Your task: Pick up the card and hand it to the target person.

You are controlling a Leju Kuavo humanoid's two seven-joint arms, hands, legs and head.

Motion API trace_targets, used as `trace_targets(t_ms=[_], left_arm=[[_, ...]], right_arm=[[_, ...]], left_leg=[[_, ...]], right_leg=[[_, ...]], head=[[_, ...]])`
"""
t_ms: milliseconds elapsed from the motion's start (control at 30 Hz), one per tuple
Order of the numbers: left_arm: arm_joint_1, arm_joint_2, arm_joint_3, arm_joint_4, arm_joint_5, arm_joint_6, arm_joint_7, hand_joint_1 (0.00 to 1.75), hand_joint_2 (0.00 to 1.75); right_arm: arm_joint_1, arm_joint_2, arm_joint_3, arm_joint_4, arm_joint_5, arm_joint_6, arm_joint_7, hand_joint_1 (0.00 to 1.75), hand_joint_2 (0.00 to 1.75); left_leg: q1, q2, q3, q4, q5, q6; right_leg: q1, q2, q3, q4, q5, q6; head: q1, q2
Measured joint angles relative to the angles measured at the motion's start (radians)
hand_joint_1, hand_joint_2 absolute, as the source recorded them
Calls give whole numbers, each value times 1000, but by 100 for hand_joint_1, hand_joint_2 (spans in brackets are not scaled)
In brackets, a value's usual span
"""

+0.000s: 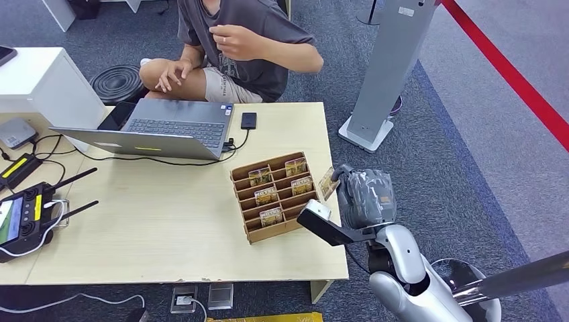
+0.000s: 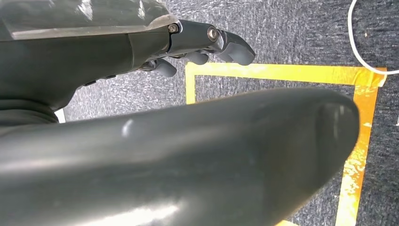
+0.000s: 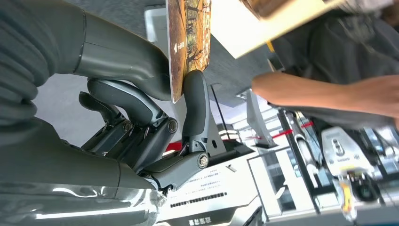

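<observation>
I see the table (image 1: 168, 235) with the person (image 1: 248, 40) seated beyond its far edge. My right arm (image 1: 409, 268) comes up off the table's right edge, beside the wooden card rack (image 1: 275, 196); the right hand (image 1: 366, 196) pinches the card (image 1: 328, 182) just past the rack's right side. The right wrist view adds what the head view cannot: the card (image 3: 188, 42) is clamped between thumb and a dark finger (image 3: 195, 103). In the left wrist view my left hand (image 2: 188, 47) hangs over carpet and yellow tape (image 2: 282, 71), fingers loosely curled, holding nothing
</observation>
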Motion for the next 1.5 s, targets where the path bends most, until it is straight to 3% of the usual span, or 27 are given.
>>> trace_targets(t_ms=[400,700,900,1000,1033,1133,1500], left_arm=[[-1,0,-21,0,11,12,3,0,0],[-2,0,-41,0,14,13,3,0,0],[-2,-1,-57,0,13,13,5,0,0],[-2,-1,-62,0,12,12,5,0,0],[-2,-1,-65,0,12,12,5,0,0],[-2,-1,-73,0,12,10,5,0,0],[-2,-2,-79,0,39,11,5,0,0]], right_arm=[[-86,5,-57,-31,-210,-115,-22,175,175],[-188,22,-87,17,-388,-131,-36,175,175],[-233,34,-103,73,-384,-140,-29,175,175],[-240,35,-105,93,-354,-129,-9,137,175],[-241,35,-106,101,-344,-124,-4,93,175],[-243,37,-106,124,-322,-107,5,0,175],[-242,52,-106,166,-305,-89,-28,0,175]], left_leg=[[0,0,0,0,0,0],[0,0,0,0,0,0],[0,0,-1,0,0,0],[0,0,-1,0,0,0],[0,0,-1,0,0,0],[0,0,-1,0,0,0],[0,0,-1,0,0,0]], right_leg=[[0,0,0,0,0,0],[0,0,0,0,0,0],[0,0,0,0,0,0],[0,0,0,0,0,0],[0,0,0,0,0,0],[0,0,0,0,0,0],[0,0,0,0,0,0]], head=[[0,0],[-1,0],[0,0],[0,0],[0,0],[0,0],[0,0]])
